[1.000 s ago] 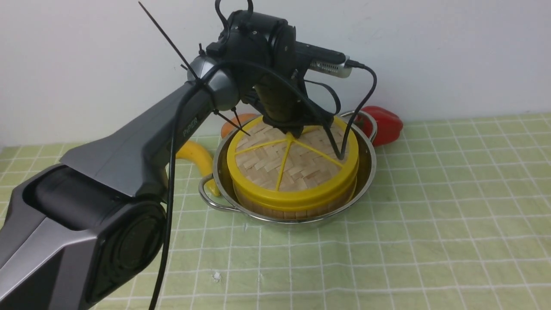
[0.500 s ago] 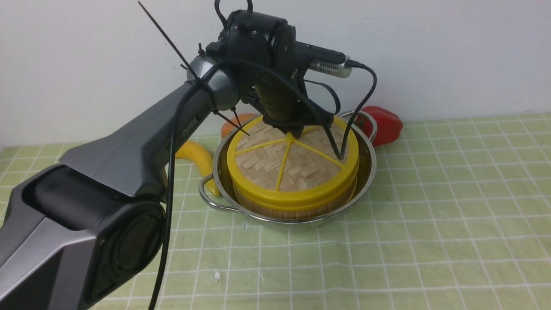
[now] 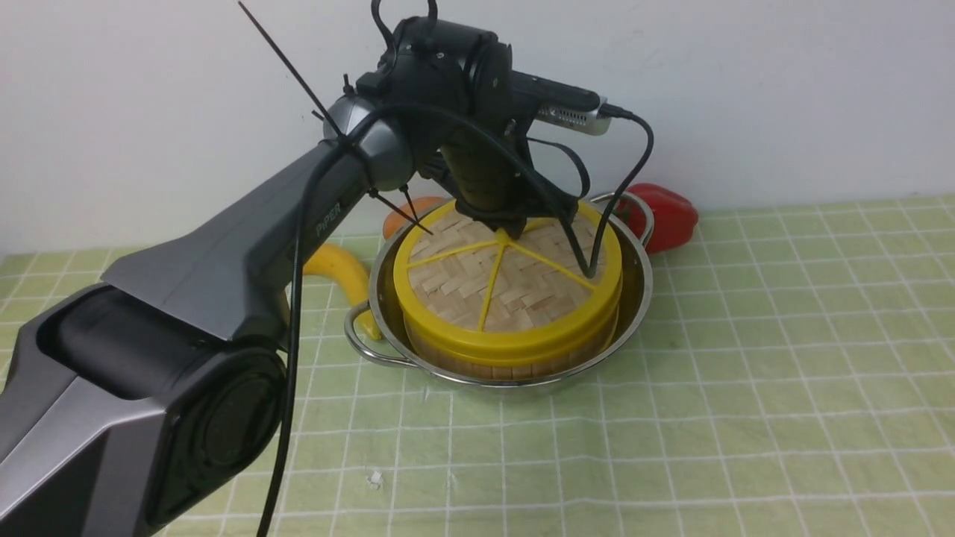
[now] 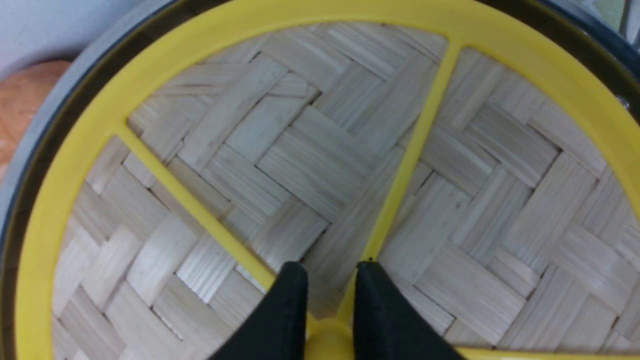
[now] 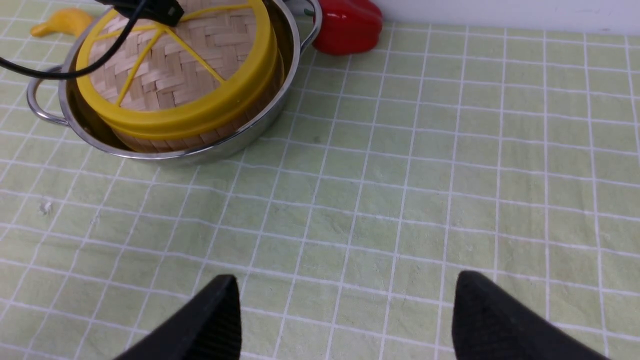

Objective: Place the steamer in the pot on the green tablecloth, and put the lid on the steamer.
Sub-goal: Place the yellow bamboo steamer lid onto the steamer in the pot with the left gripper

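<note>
The lid (image 3: 507, 287), a woven disc with a yellow rim and thin spokes, lies on the steamer (image 3: 515, 367), whose wooden wall shows just under it. Both sit inside the shiny pot (image 3: 638, 298) on the green tablecloth (image 3: 746, 373). My left gripper (image 3: 506, 224) comes down on the lid's centre. In the left wrist view this gripper (image 4: 330, 280) is shut on the yellow centre knob (image 4: 327, 345) of the lid (image 4: 300, 150). My right gripper (image 5: 345, 300) hangs open over bare cloth, well apart from the pot (image 5: 250, 132). The steamer's contents are hidden.
A red pepper (image 3: 664, 212) lies behind the pot on the right. A banana (image 3: 339, 272) and an orange fruit (image 3: 403, 212) lie behind it on the left. The wrist camera's black cable (image 3: 589, 253) hangs above the lid. A white wall stands close behind.
</note>
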